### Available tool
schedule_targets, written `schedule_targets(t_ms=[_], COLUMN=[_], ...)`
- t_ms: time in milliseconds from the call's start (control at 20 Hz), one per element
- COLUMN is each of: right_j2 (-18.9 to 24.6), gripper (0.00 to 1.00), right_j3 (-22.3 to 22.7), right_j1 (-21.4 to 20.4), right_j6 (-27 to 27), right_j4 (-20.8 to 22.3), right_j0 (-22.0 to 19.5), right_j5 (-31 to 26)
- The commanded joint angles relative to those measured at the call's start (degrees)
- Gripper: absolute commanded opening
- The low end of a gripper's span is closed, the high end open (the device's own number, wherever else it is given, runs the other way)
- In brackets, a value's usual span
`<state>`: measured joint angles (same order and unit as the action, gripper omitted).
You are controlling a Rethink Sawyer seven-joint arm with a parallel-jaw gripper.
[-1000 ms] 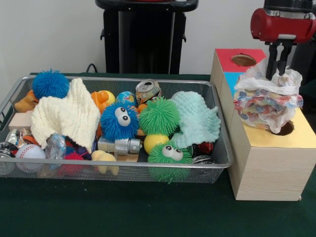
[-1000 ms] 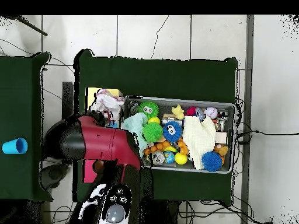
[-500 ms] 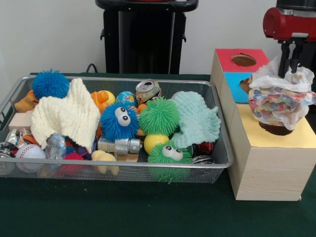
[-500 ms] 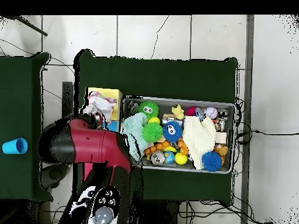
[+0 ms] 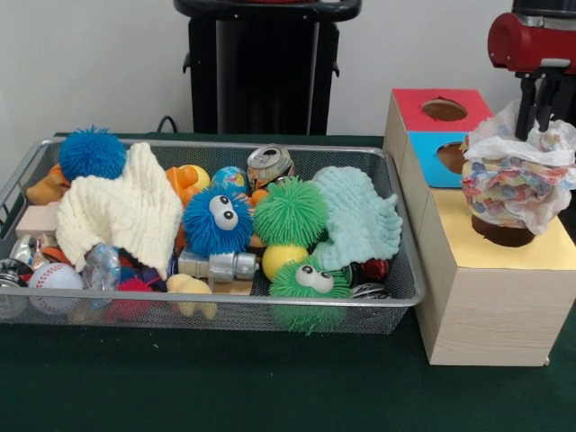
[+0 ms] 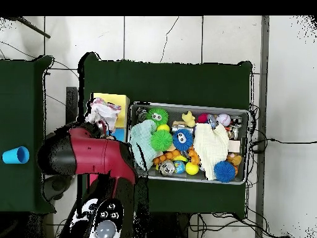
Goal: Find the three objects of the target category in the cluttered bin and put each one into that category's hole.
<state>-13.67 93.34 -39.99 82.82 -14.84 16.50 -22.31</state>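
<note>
The tool point(image 5: 538, 119) was clamped on the top of a crumpled, multicoloured plastic bag point(image 5: 515, 184), suspending it directly over the hole in the yellow section of the sorting box point(image 5: 490, 297). Hanging so, the bag appeared aligned for release; the bin point(image 5: 396, 297) lay beside the box.

Green table point(image 5: 225, 387): wire bin point(image 5: 216, 310), wood box point(image 5: 486, 306).

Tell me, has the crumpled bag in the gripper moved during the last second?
Yes. In the front view the bag has shifted right along the box, from overlapping the blue panel to sitting over the hole in the yellow section, held by the gripper.
</note>
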Motion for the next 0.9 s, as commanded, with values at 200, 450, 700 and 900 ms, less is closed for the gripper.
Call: schedule_targets(t_ms=[200, 450, 700, 900], right_j2=[2.2, 2.5, 2.4, 2.5], gripper=[0.0, 0.0, 0.0, 0.0], right_j3=[-1.8, -2.0, -2.6, -2.8], right_j1=[1.8, 1.6, 1.8, 1.9], right_j6=[11.7, 11.1, 10.8, 10.6], right_j4=[-0.3, 0.0, 0.1, 0.2], right_j0=[-1.6, -2.2, -2.2, -2.3], right_j5=[-2.2, -2.0, -2.4, -2.6])
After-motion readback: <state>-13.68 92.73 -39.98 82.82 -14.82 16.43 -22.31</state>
